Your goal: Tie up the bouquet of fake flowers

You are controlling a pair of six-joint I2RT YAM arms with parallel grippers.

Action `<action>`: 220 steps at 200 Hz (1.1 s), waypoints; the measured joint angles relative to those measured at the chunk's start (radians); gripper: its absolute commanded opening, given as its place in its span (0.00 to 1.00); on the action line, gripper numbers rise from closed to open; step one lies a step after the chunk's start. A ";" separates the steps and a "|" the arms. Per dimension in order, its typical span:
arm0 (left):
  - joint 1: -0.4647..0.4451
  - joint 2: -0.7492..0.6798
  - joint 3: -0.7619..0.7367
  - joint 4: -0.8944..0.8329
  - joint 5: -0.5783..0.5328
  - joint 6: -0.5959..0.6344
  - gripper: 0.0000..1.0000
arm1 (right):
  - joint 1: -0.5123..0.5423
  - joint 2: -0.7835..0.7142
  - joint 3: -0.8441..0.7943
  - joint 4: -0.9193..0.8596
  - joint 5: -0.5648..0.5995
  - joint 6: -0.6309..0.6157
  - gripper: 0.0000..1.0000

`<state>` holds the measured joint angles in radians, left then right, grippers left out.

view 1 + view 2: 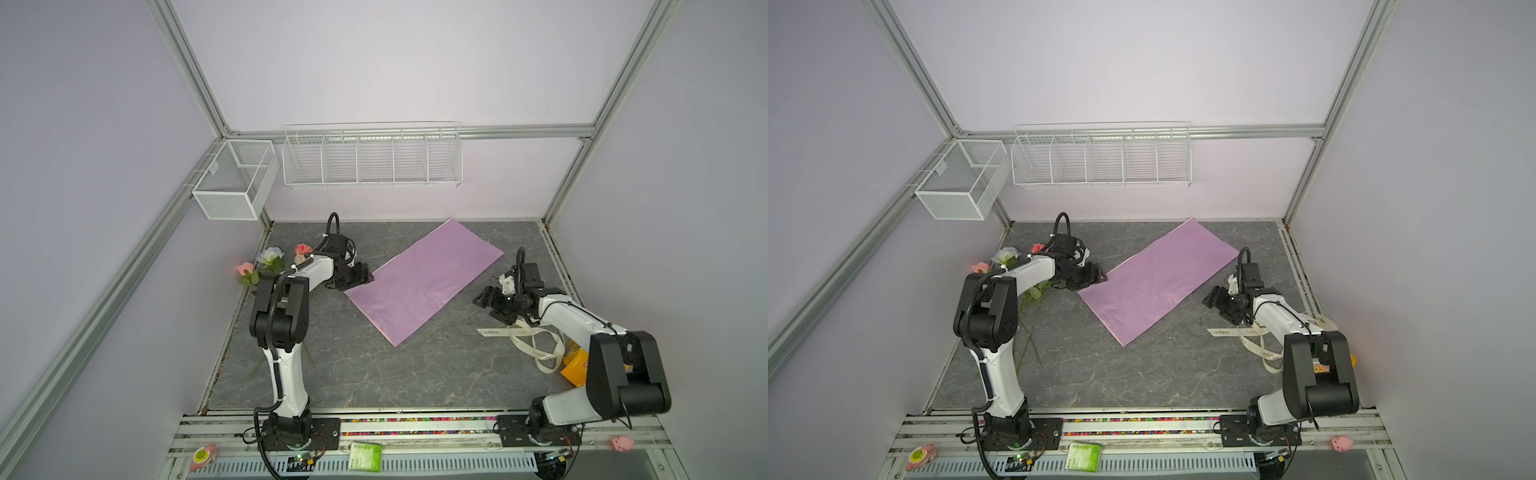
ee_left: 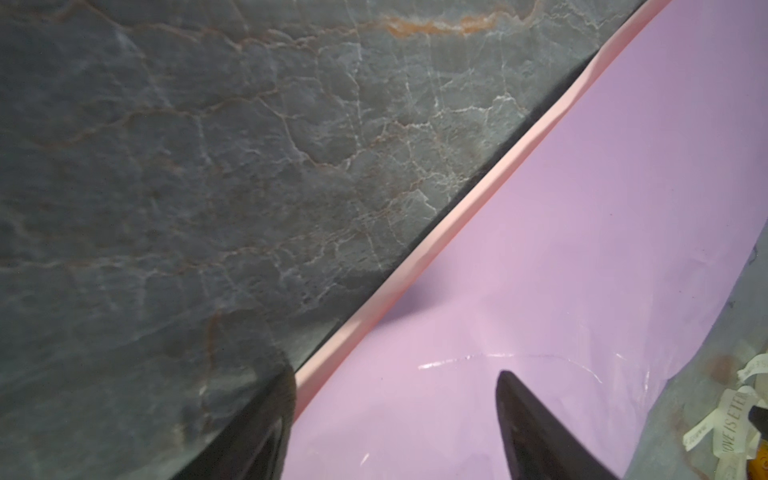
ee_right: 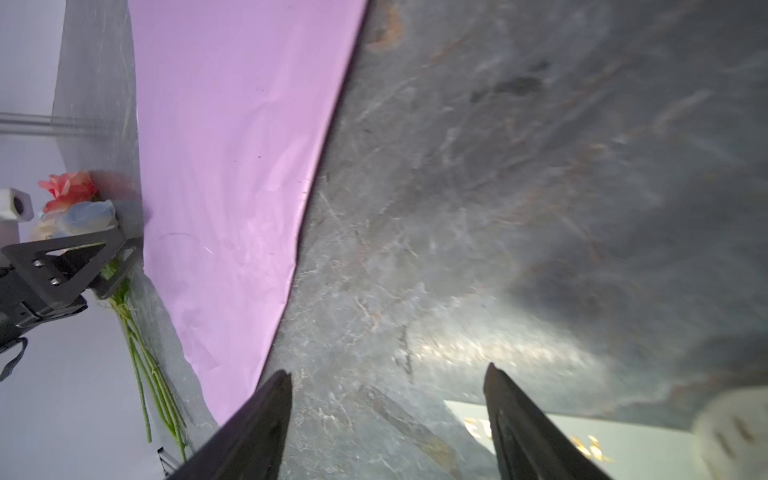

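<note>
Your left pincer (image 2: 395,376) gapes over the lilac paper (image 1: 424,282), your right pincer (image 3: 388,368) gapes empty; the bouquet (image 1: 270,255) lies at the left edge of the tabletop (image 1: 374,365)

Lilac, pink-edged paper sheet (image 1: 424,282); grey, white-veined tabletop (image 1: 374,365); pink and pale-blue bouquet (image 1: 270,255)

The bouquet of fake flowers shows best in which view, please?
A top view: the bouquet of fake flowers shows blooms and stems, partly behind the left arm. The right wrist view glimpses it; the left wrist view, nothing.
</note>
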<state>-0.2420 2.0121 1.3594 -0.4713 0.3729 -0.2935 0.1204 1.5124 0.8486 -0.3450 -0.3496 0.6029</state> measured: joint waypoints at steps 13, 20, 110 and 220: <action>-0.006 -0.022 -0.043 0.028 0.008 0.004 0.72 | 0.018 0.051 0.034 0.018 -0.011 0.014 0.76; -0.012 -0.040 -0.074 0.048 0.013 0.003 0.72 | 0.023 0.082 0.051 0.034 -0.017 0.023 0.76; -0.165 -0.264 -0.422 0.251 0.040 -0.099 0.67 | 0.025 0.271 0.085 0.280 -0.128 0.162 0.70; -0.171 -0.322 -0.463 0.325 0.067 -0.349 0.32 | 0.069 0.267 0.080 0.317 -0.126 0.190 0.70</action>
<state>-0.4129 1.6905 0.8959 -0.1467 0.4397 -0.6430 0.1894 1.7794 0.9291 -0.0277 -0.4751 0.7933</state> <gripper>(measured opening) 0.414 0.696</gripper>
